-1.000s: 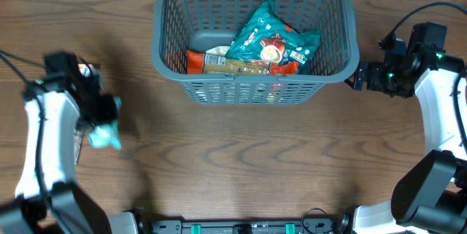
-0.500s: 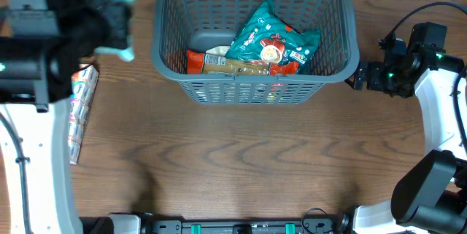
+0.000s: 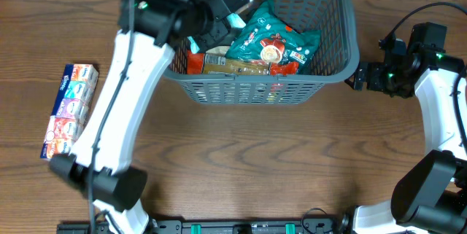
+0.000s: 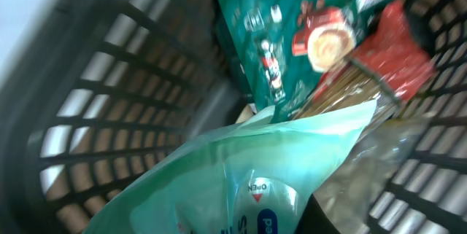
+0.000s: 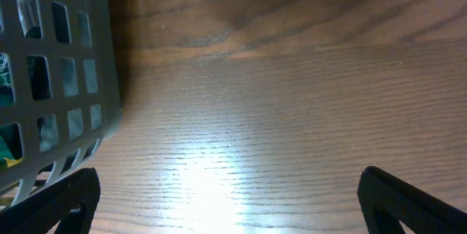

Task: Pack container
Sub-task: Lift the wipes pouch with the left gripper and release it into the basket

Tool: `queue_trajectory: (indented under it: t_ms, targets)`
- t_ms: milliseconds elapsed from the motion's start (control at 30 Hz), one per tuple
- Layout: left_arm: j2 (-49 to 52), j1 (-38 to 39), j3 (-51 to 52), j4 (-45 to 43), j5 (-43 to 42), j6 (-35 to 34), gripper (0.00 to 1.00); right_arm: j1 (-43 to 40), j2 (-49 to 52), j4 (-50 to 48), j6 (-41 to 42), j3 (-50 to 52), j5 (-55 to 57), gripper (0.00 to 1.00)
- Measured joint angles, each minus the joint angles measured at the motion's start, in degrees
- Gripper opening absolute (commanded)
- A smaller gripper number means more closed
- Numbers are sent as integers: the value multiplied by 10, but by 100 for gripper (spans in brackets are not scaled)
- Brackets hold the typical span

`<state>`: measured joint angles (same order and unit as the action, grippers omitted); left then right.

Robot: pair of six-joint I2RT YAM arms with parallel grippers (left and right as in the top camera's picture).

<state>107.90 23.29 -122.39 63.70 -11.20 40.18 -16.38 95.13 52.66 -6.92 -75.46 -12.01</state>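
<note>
Wood table [image 3: 255, 154]: L gripper [image 3: 228, 15] fingers pinch mint packet [image 4: 241, 176] over container [image 3: 255, 88] at table's far edge. Lower onto bare left floor beside green bag [image 3: 273, 37] before letting go, w/o snagging rim. R gripper [image 3: 356, 81] spread, idle.

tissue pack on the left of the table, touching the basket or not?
Apart. The overhead view shows the tissue pack lying flat on the table, well left of the basket, with a stretch of bare wood between them.
</note>
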Motion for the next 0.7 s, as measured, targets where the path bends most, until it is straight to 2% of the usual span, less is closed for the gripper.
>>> queue_trajectory:
  t_ms: [100,133,167,233,367,567,700]
  targets:
    - [43,-2,0,-1,0,18,6,0,0,0,0,0,0,99]
    - [58,-2,0,-1,0,21,10,0,0,0,0,0,0,99]
    - [73,-2,0,-1,0,23,28,0,0,0,0,0,0,99]
    - [108,-2,0,-1,0,30,50,0,0,2,0,0,0,99]
    - [148,-2,1,2,1,25,66,0,0,7,0,0,0,99]
    - [137,-2,2,4,35,18,67,0,0,7,0,0,0,99]
    - [90,-2,2,2,83,18,70,0,0,7,0,0,0,99]
